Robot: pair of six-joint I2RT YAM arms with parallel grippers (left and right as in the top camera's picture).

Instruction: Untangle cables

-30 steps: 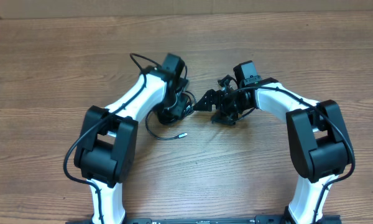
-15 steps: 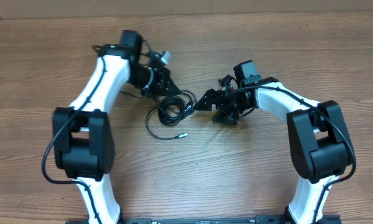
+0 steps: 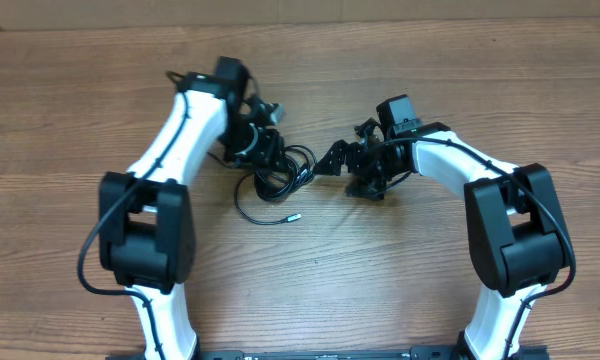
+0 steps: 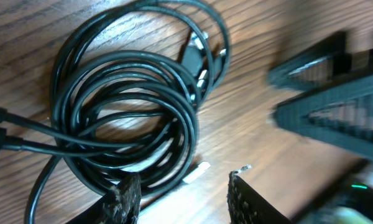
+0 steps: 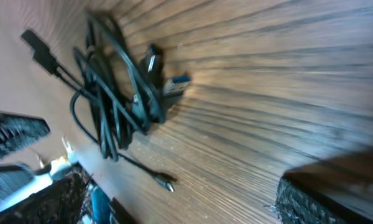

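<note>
Since the earlier frame the left arm (image 3: 195, 115) has swung inward, and the left gripper (image 4: 183, 198) now hangs right over the cables (image 3: 277, 175). Its jaws have parted, and nothing is gripped between them. The cables lie as a loose coil of black loops on the wooden table (image 3: 430, 60), between the two grippers and closer to the left one. One free end trails toward the near edge and finishes in a small silver plug (image 3: 294, 215). In the left wrist view a metal plug (image 4: 196, 172) lies on the wood just beside the coil's rim (close to the parted fingertips). The right arm has not shifted. The right gripper (image 5: 186, 199) points at the bundle from the other side with its jaws spread wide and empty, near the loops but not touching them.
</note>
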